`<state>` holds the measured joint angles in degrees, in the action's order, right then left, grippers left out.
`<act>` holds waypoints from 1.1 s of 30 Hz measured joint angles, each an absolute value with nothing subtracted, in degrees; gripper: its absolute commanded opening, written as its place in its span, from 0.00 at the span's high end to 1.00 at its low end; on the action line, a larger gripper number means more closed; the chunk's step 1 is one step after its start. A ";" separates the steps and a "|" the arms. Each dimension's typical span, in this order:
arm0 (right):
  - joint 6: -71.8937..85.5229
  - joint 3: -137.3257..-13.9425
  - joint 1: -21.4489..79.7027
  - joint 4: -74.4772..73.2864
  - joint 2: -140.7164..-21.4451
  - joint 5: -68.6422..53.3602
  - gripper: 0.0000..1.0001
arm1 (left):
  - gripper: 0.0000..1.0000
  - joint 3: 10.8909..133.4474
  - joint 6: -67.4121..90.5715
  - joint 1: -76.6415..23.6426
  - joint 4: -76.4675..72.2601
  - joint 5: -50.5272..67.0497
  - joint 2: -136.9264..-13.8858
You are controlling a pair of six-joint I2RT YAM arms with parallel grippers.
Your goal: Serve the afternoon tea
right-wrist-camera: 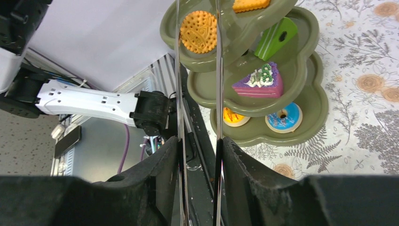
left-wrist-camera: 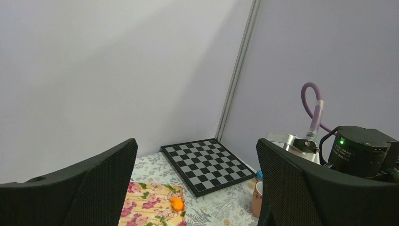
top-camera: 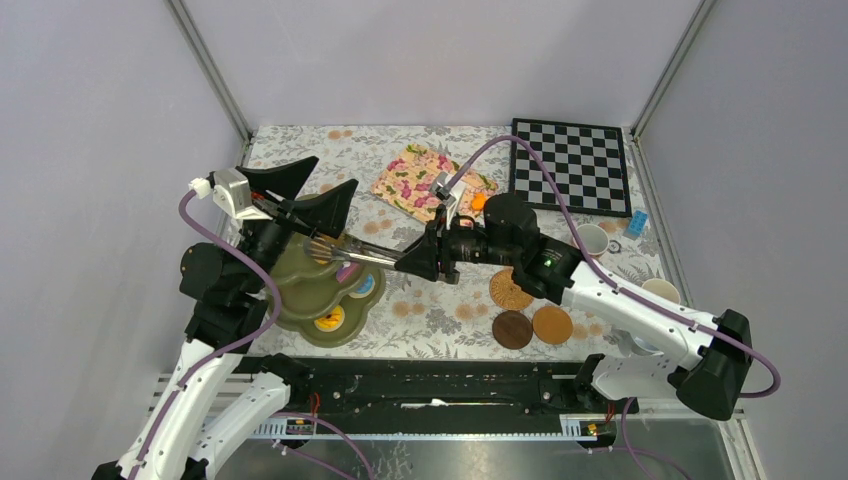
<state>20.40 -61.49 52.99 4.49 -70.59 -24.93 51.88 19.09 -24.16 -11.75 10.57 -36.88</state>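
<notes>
Right gripper [right-wrist-camera: 200, 145] is pinched on the metal tongs [top-camera: 372, 254], one finger outside each blade, with the blades apart. The tong tips are cut off at the top of the wrist view. From above they sit over the top tier of the stand [right-wrist-camera: 314, 101]; I can't tell if they touch anything. Left gripper [top-camera: 337, 171] is spread wide with nothing between the fingers, up behind the stand. The stand is on the left of the tabletop [top-camera: 440, 310]. Its top tier has a round biscuit [right-wrist-camera: 199, 32] and a second biscuit [right-wrist-camera: 251, 4] that is cropped by the frame edge. The green piece [right-wrist-camera: 276, 36] leans tilted between the top and middle tiers. The cake slice [right-wrist-camera: 259, 81] is on the middle tier and the blue doughnut [right-wrist-camera: 283, 117] on the bottom one. The orange pastry [right-wrist-camera: 234, 116] beside the doughnut is half hidden under the middle tier. Three round coasters [top-camera: 512, 329] sit near the right arm. The brownish-pink mug [left-wrist-camera: 257, 200] is partly behind a left finger, the yellow mug [top-camera: 661, 290] is at the right edge, and the third mug [top-camera: 645, 345] is mostly hidden under the right arm, colour unclear. At the far side there is a floral cloth [top-camera: 420, 180] with a small orange piece [left-wrist-camera: 176, 203] on it, and the chessboard [top-camera: 570, 165] is in the far right corner. The tabletop has a leaf-and-flower print cover. Plain pale walls [top-camera: 420, 60] enclose it, with metal posts at the corners.
</notes>
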 measured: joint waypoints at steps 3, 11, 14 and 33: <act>19.62 -61.93 53.43 3.55 -70.78 -23.31 0.55 | 0.01 51.88 19.11 -24.16 -11.75 10.72 -36.88; 17.87 -63.09 54.70 2.02 -71.72 -19.94 0.48 | 0.01 51.88 19.16 -24.03 -11.77 11.18 -36.88; 17.56 -63.55 54.87 1.85 -71.83 -19.29 0.48 | 0.01 51.88 19.18 -24.03 -11.75 11.31 -36.88; 13.41 -57.08 55.51 1.52 -58.17 1.13 0.52 | 0.01 51.86 19.33 -23.99 -11.75 11.38 -36.88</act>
<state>13.41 -57.08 55.51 1.52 -58.17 1.13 51.86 19.33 -23.99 -11.75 11.38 -36.88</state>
